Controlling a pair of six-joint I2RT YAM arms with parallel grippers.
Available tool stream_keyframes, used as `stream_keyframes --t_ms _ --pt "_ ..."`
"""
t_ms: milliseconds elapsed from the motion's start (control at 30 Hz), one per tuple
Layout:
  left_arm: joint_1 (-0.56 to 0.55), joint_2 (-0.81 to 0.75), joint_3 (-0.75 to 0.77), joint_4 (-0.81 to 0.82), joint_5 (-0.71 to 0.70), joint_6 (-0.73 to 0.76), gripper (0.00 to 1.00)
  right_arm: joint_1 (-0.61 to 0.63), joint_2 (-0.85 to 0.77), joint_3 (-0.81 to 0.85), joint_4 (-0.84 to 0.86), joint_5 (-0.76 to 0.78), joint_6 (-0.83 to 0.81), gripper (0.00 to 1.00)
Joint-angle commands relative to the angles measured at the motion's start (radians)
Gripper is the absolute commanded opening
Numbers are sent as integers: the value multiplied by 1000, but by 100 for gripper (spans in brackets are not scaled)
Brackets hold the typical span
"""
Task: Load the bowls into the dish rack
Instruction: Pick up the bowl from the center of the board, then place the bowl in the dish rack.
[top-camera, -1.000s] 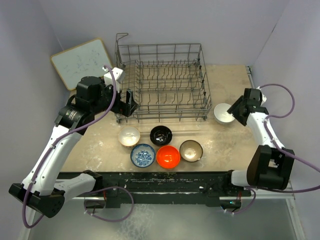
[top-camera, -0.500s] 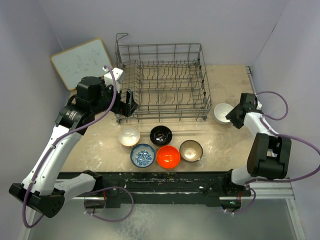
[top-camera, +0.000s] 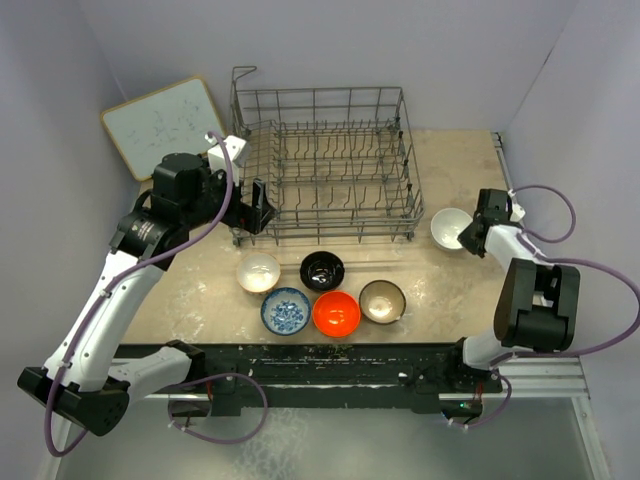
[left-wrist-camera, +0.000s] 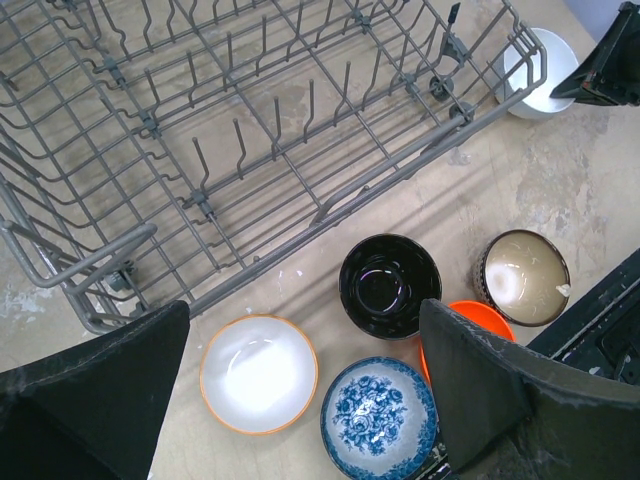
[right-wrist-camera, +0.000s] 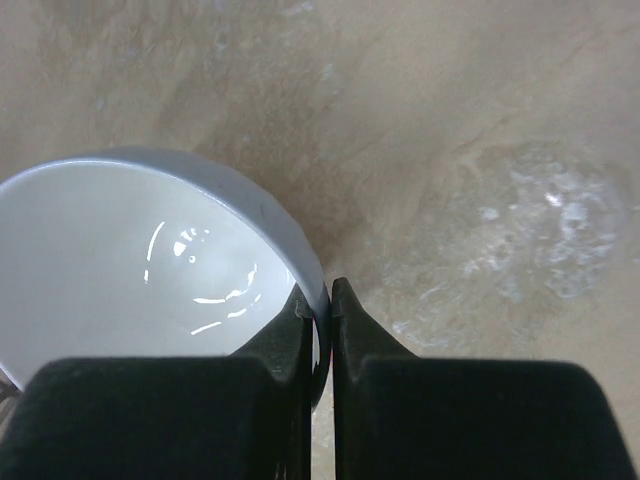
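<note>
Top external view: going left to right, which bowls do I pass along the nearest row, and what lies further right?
blue-and-white bowl → orange-red bowl → brown-rimmed bowl → white bowl, set further back, its right rim pinched by the right gripper.

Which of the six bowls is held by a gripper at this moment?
The white bowl right of the dish rack: the right gripper is shut on its rim. The other five bowls sit untouched, grouped apart.

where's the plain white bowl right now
The white bowl is at the right in the top view, just off the near right corner of the dish rack, its rim pinched by the right gripper.
</note>
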Motion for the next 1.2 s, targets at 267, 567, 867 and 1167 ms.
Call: stream_keyframes --t_ms 267,567,867,1167 --pt "5 -44 -5 39 27 -8 99 27 -321 145 -115 418 -125 0" --pt "5 -70 9 30 26 -17 99 339 -289 477 -190 706 -193 0" --pt "5 -118 12 20 18 -40 99 575 -50 770 -233 889 -300 0" --pt "4 -170 1 -7 14 -60 99 709 234 1095 -450 1013 -281 0"
